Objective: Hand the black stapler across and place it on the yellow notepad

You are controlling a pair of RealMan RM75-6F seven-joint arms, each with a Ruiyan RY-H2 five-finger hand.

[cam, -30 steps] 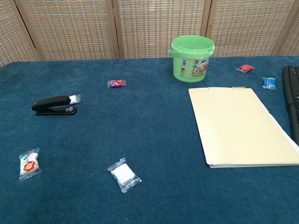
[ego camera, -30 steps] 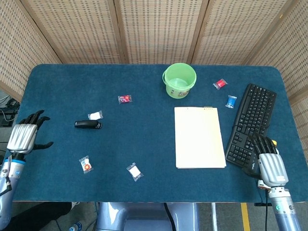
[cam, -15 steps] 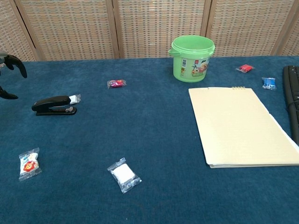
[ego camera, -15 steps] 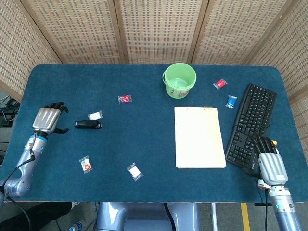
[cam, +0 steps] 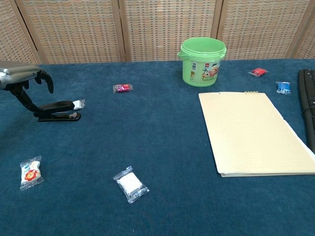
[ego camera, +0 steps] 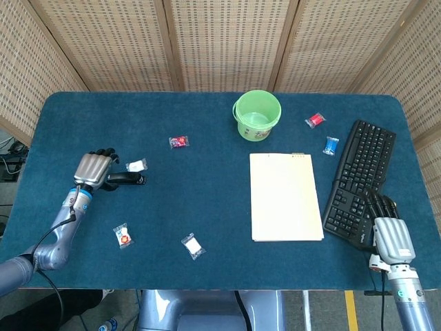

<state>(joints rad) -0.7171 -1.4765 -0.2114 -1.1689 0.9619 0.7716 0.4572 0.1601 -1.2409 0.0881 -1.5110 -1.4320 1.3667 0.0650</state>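
The green bucket [cam: 203, 61] carries a printed label on its side, but the letters are too small to read. No other text is readable anywhere.

Open cloth lay between stapler [ego camera: 126, 178] and notepad [ego camera: 285, 196]; only a white packet [ego camera: 136, 165] crowded the stapler's far side.

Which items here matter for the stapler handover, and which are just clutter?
Job: stapler, notepad, left hand, right hand.

Clutter: green bucket, keyboard, wrapped candies, e.g. pink, red, blue, white.
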